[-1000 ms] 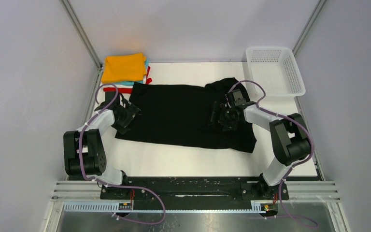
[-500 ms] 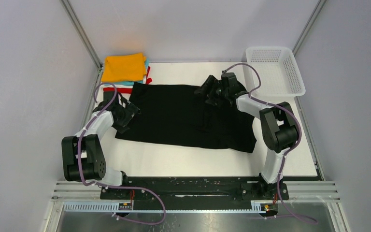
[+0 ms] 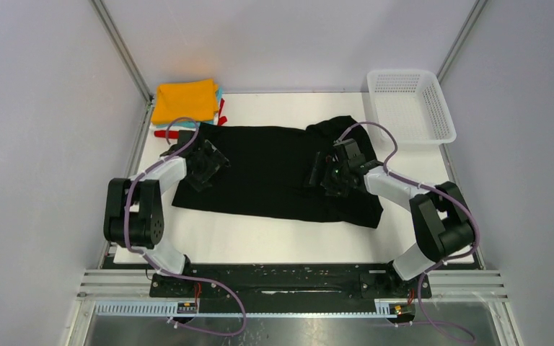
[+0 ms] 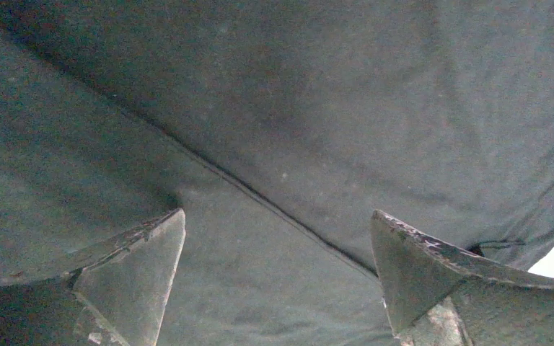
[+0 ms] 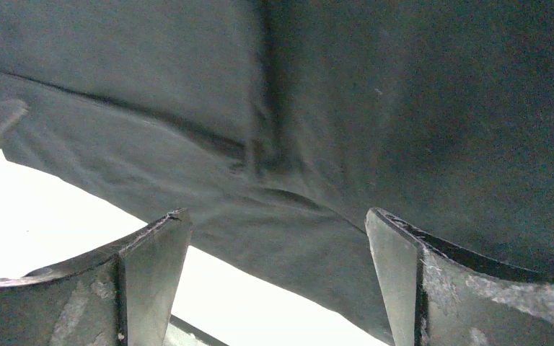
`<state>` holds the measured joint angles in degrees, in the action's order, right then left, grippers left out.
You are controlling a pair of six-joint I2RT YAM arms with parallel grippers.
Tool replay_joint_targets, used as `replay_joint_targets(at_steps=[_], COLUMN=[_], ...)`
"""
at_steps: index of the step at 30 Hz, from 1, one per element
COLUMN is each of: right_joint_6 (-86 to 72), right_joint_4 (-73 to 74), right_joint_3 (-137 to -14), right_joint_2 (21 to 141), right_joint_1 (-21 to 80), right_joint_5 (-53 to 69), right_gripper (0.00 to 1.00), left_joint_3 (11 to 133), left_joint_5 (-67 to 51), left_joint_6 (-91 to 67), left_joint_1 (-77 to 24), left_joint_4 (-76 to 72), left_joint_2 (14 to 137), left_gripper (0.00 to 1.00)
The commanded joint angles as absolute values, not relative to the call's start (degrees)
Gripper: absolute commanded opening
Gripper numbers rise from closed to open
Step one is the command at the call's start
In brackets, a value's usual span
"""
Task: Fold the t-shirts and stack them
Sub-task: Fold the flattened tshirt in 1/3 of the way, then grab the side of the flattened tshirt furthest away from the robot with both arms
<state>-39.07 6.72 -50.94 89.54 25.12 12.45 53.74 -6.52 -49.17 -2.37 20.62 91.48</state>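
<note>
The large plain black cotton t-shirt (image 3: 267, 176) lay spread flat across the middle of the white tabletop (image 3: 296, 241), not yet folded, its right end bunched into a soft ridge. At the far left corner sat a pile of folded shirts. The orange folded shirt (image 3: 184, 99) was on top, with a teal shirt (image 3: 218, 92) and a red shirt (image 3: 221, 112) showing at its edges; the pile was probably kept there for the next folded one to join. The white plastic mesh basket (image 3: 411, 104) stood at the far right corner, apart from the cloth.

The left gripper (image 3: 207, 166) hung over the black shirt's left part, jaws spread wide and holding nothing. Its wrist view showed matte, faintly linty knit and a stitched seam (image 4: 260, 198) running diagonally beneath the fingers. The right gripper (image 3: 330, 174) hovered over the right part, equally wide and empty, above a rumpled crease (image 5: 260, 155) near the cloth's edge. Both seemed placed to pinch opposite ends for a fold.
</note>
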Motion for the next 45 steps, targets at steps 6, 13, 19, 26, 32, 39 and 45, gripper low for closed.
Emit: replay_joint_targets(at_steps=[6,13,19,26,32,39,45], right_joint_6=[-41.2,-39.8,-38.3,-37.2,-38.1,-40.8,-39.2], right_joint_4=[8.0,14.0,19.4,22.5,16.9,9.2,5.5], right_joint_3=[-43.9,-35.7,-28.8,-28.1,-34.3,-40.8,-38.7], right_joint_2=[91.1,81.0,71.9,62.7,64.0,70.7,66.9], right_joint_1=[25.6,25.8,26.9,27.3,27.3,23.6,22.3], right_joint_5=[13.3,14.0,15.3,13.0,9.1,10.8,5.8], right_gripper=[0.99,1.00,1.00,1.00,1.00,0.99,0.99], left_joint_3=[49.9,38.4,28.2,27.6,36.3,50.8,67.7], left_joint_5=[-5.4,-3.7,-4.1,3.0,6.9,11.5,16.1], left_joint_6=[-49.7,-47.5,-50.6,-52.7,-50.9,-48.3,-44.8], left_joint_1=[-3.0,-3.5,-6.2,-7.2,-7.2,-2.9,1.8], left_joint_4=[19.3,25.3,28.7,37.0,37.9,32.5,33.3], left_joint_2=[93.8,82.1,69.7,55.9,55.8,69.3,91.8], left_gripper=[0.99,0.99,0.99,0.99,0.99,0.99,0.97])
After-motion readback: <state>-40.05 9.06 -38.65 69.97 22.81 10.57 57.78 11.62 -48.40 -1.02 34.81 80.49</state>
